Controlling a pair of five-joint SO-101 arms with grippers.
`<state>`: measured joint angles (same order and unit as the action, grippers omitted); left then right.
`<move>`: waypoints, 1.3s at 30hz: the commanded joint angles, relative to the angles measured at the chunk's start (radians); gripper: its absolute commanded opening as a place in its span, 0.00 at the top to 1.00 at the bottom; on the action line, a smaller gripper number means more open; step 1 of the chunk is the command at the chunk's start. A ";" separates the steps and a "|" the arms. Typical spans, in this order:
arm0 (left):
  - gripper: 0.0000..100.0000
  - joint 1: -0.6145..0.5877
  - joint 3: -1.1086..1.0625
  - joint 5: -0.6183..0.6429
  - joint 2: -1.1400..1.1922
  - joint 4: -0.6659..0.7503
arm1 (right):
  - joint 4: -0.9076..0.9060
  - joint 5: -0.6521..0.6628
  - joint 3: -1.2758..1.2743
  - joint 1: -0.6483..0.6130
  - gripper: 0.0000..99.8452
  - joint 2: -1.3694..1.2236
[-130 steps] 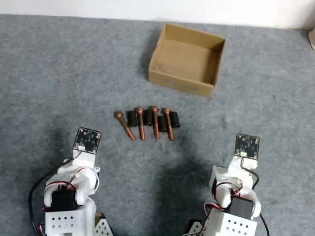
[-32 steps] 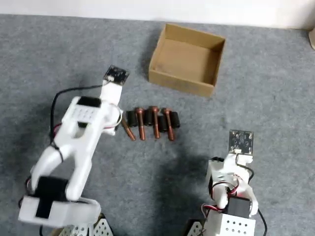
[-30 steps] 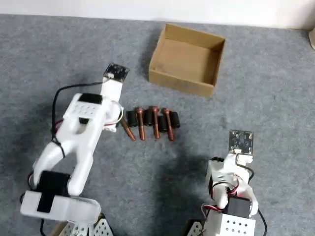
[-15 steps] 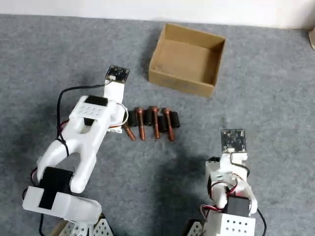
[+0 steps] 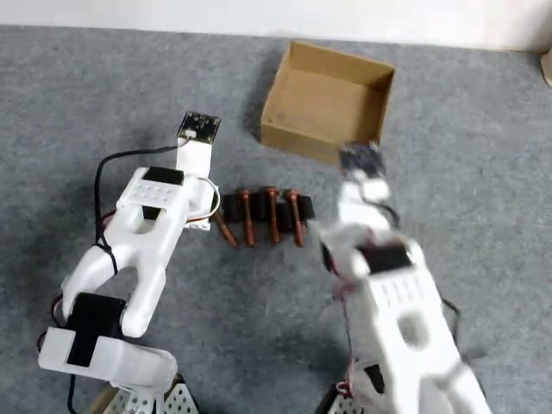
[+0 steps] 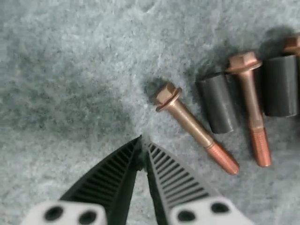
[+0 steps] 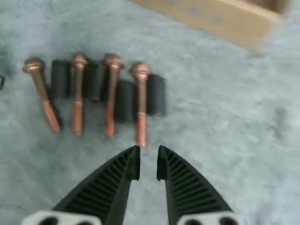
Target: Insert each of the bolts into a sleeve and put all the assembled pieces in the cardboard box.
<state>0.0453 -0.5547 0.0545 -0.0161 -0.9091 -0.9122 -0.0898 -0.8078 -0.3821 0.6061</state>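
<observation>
- Bolts of copper-coloured metal with hex heads (image 5: 273, 216), four in all, are lying side by side on the grey carpet-like desk (image 5: 103, 95), with their heads toward the open brown cardboard box (image 5: 319, 148).
- Short black cylindrical sleeves (image 5: 260, 204) are lying between and beside the shanks, up near the heads. None is sitting on a shank yet, so I judge assembly unstarted. The box is standing empty.
- Left pincer (image 6: 142, 140) is hanging low over the desk with its ribbed fingers pressed together, gripping nothing. Its tip is pointing just short of the head of the end bolt (image 6: 192, 129), which is lying askew, clear of the nearest sleeve (image 6: 219, 103).
- Right pincer (image 7: 147, 161) is hanging higher, its fingers parted only a sliver, holding nothing. It is lining up with the threaded tip of the far-end bolt (image 7: 141, 103).
- Judgement: each arm is taking an opposite end of the row, likely to avoid crowding. Both pincers will need to open wider before any pickup.
</observation>
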 commanded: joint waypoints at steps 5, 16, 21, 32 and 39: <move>0.99 -0.031 0.005 0.009 -0.016 0.018 | 0.025 -0.092 0.346 -0.045 0.93 -0.426; 0.99 -0.039 0.007 0.009 -0.016 0.020 | 0.024 -0.087 0.437 -0.108 0.93 -0.700; 0.99 -0.039 0.008 0.009 -0.016 0.020 | 0.018 -0.092 0.475 -0.102 0.93 -0.700; 0.99 -0.039 0.010 0.009 -0.016 0.020 | -0.024 -0.094 0.481 -0.097 0.93 -0.670; 0.99 -0.039 0.007 0.009 -0.010 0.043 | -0.024 -0.127 0.415 -0.061 0.93 -0.492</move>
<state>0.0176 -0.5547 0.0545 -0.0161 -0.8968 -0.9352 -0.2033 -0.3736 -0.4818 0.0245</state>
